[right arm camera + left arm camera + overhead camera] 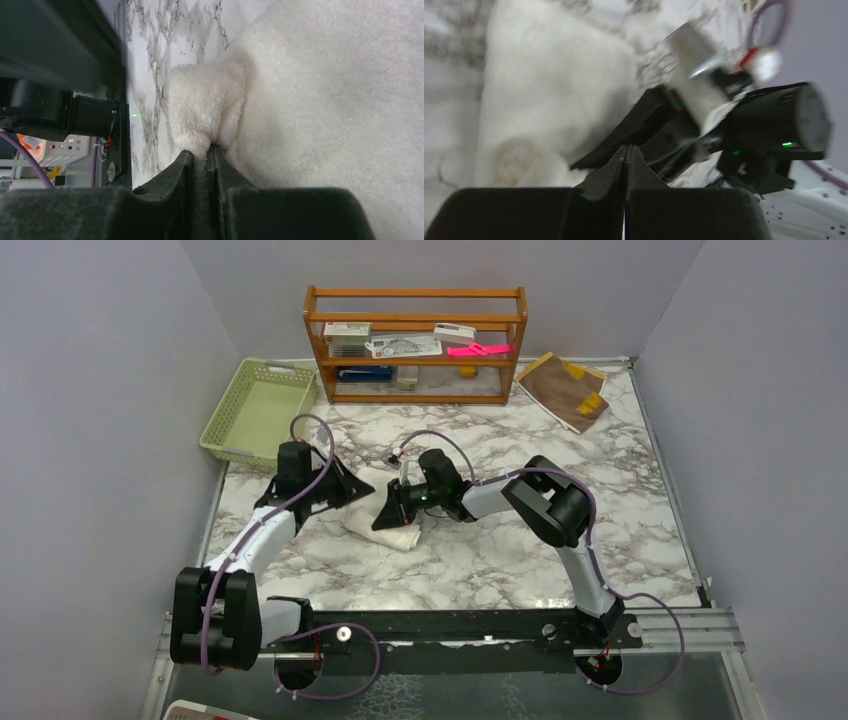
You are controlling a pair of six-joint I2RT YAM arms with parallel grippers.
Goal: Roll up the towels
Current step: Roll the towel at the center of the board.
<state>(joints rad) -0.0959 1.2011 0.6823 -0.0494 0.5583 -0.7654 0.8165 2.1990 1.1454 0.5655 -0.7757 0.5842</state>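
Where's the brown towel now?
In the top view, the brown towel lies at the far right corner of the table, just right of the wooden shelf, away from the cream towel pinched in the jaws of the right gripper.

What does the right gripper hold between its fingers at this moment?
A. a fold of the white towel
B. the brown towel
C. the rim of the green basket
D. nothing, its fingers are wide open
A: in the right wrist view the right gripper is shut on a bunched fold of the white towel, while the brown towel lies far off beside the wooden shelf.
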